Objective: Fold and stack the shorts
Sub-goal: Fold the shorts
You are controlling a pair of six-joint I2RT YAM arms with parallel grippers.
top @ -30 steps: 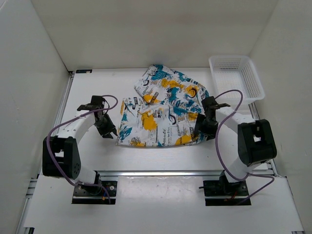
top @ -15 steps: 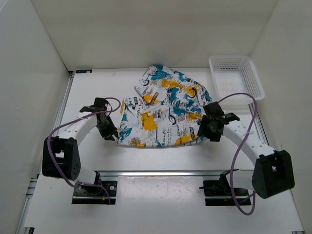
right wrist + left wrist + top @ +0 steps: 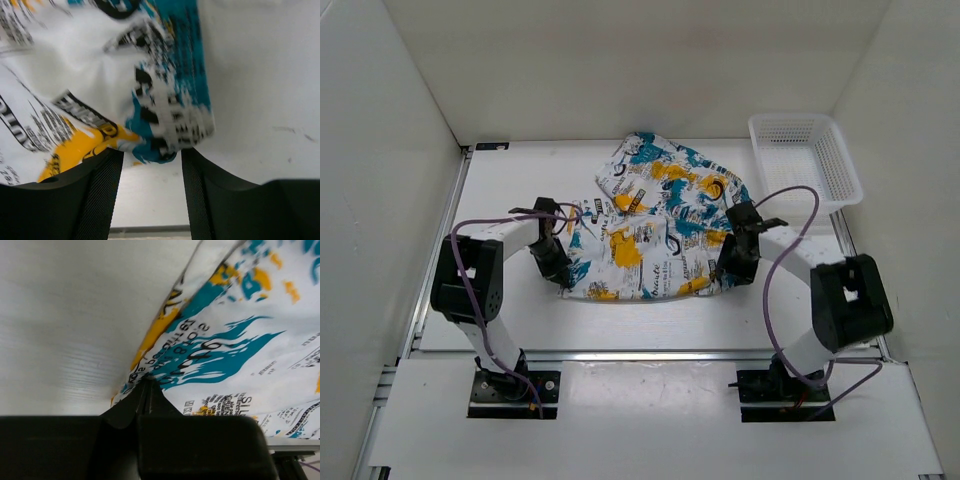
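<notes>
The light was bright and even, with soft little shadows. The shorts (image 3: 100, 75) looked blurry in the right wrist view.

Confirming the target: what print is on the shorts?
The shorts are white with a teal, yellow-orange and black print, clearest from the top camera.

free: bare table (image 3: 505, 190) upper-left + strip along btm | blocked: shorts (image 3: 655, 225) ctr, basket (image 3: 805, 160) upper-right | narrow gap betw basket & shorts | walls (image 3: 390, 150) close L/R/back
</notes>
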